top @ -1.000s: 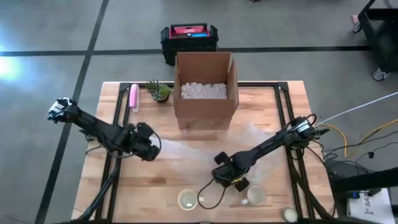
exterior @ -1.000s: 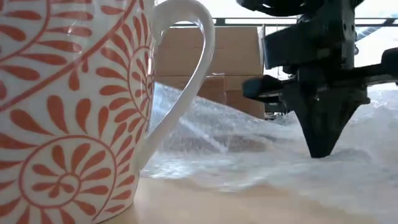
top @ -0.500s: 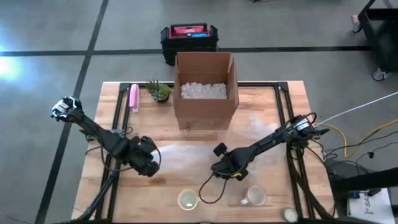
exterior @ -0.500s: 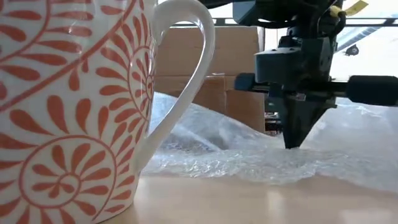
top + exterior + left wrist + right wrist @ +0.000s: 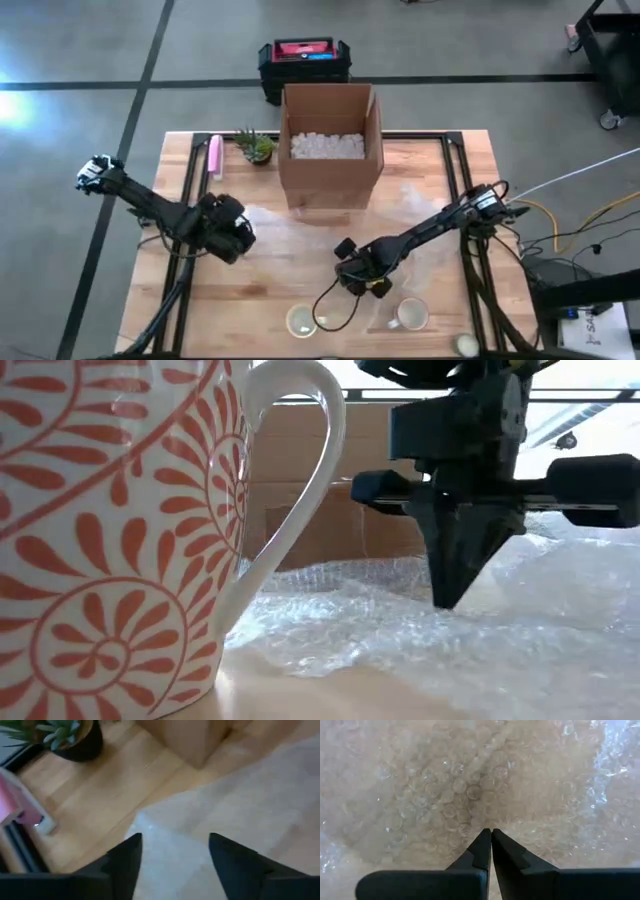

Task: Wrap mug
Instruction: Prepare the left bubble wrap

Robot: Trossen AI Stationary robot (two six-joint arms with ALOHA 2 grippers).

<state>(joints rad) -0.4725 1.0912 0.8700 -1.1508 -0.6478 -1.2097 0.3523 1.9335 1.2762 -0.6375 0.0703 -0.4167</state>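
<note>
Right claw [image 5: 491, 836] tips pressed together, pointing down; left claw [image 5: 174, 851] low (fingers spread).

Two slim black jointed arms; right gripper [image 5: 491, 836] fingers taper to matte black wedge points; left gripper [image 5: 175, 851] fingers likewise.

Even, bright overhead light. A window glares behind the blurred near orange-patterned white ceramic mug [image 5: 120, 530]. The left wrist view is soft; clear bubble wrap sheet [image 5: 470, 785] glints.

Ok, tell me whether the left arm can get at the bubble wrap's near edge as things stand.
Probably yes. The left gripper hangs open right over the bubble wrap, with nothing between them. The right gripper is shut farther along the sheet, out of the way.
</note>
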